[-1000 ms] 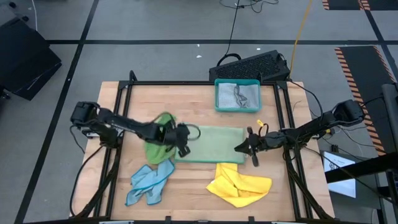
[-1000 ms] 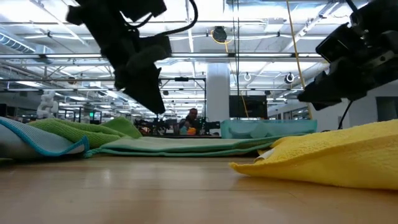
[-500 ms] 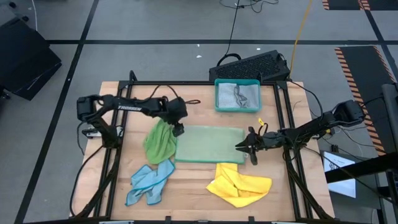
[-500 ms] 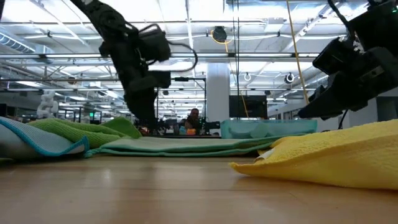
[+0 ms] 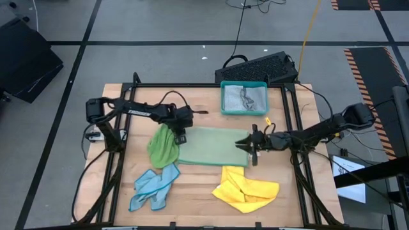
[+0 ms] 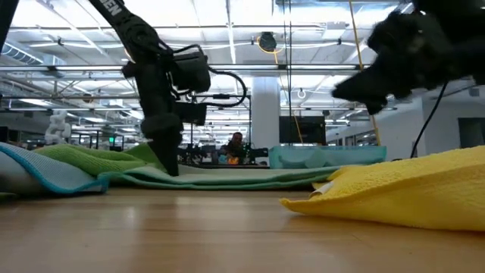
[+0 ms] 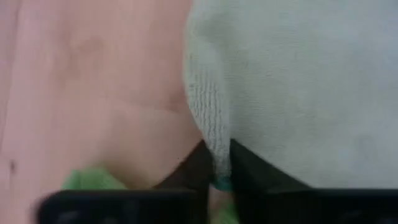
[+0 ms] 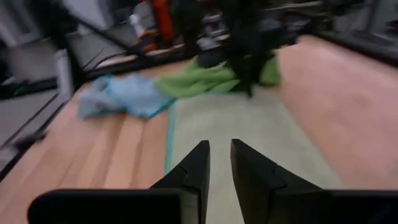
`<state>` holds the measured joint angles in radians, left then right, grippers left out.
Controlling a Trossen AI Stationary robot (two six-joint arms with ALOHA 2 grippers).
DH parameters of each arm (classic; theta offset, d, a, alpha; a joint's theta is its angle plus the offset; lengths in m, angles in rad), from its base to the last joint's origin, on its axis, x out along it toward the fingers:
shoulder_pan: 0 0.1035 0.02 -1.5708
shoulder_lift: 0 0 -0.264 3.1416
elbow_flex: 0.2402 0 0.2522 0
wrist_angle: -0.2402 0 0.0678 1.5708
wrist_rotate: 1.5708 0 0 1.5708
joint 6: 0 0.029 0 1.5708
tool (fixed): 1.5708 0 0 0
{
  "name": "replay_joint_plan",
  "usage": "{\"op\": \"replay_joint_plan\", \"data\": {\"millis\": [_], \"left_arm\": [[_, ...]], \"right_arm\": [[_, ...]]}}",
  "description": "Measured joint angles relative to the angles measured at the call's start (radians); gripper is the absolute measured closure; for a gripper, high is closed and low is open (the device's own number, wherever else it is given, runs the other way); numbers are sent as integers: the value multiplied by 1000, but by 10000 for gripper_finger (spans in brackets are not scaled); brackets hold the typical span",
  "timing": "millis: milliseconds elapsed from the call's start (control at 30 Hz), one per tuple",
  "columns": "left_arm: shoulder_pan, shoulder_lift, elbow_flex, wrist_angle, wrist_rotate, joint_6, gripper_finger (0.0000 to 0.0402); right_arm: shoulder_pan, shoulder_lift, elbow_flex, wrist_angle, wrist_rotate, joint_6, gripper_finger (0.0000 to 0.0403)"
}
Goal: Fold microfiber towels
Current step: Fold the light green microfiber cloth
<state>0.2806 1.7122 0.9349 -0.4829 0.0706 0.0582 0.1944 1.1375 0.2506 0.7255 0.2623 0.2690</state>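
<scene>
A pale green towel [image 5: 214, 147] lies spread flat on the table's middle. A bright green towel [image 5: 163, 147] lies crumpled by its left edge. A light blue towel [image 5: 153, 188] and a yellow towel [image 5: 246, 188] lie bunched nearer the front. My left gripper [image 5: 179, 137] points down at the pale green towel's far left corner and is shut on it. My right gripper [image 5: 243, 144] is slightly open and hangs above that towel's right edge, touching nothing; it is blurred in the low view [image 6: 364, 80]. My left gripper pinches the pale green towel's left edge [image 7: 214, 158] near its far left corner between its two fingers [image 7: 249, 177]. The fingers come from above, pointing down [image 6: 170, 167]. The towel lies flat on the table; one layer or several, I cannot tell.
A teal tray [image 5: 223, 105] with a grey cloth in it stands at the far edge, right of the middle. A black case [image 5: 259, 67] lies beyond the table. Bare wood shows at the far left and the front middle.
My left gripper has gone from above the bright green towel toward the far edge. It has then come down onto the pale green towel's far left corner. My right gripper has shifted a little toward the table's left, over the towel's right edge.
</scene>
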Motion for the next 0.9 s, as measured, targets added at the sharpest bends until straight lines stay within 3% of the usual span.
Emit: {"op": "replay_joint_plan", "data": {"millis": [100,200,333,467,567,733,900], "left_arm": [[-27,-64,1,13,-16,-35,385],[-64,-113,3,6,-53,-48,380],[-103,-175,3,20,-57,-61,393],[-139,-208,3,22,-83,-102,387],[-167,-217,3,22,-102,-131,385],[-214,-217,3,29,-114,-169,395],[-256,-217,3,23,-165,-196,383]], "right_arm": [[-87,43,85,-36,-11,34,343],[-188,126,178,-44,-120,3,343],[-311,302,336,-54,-365,-50,326],[-382,510,535,-70,-624,-124,285],[-400,644,700,-149,-743,-172,250],[-405,793,924,-373,-762,-268,220],[-403,843,991,-440,-795,-309,227]]}}
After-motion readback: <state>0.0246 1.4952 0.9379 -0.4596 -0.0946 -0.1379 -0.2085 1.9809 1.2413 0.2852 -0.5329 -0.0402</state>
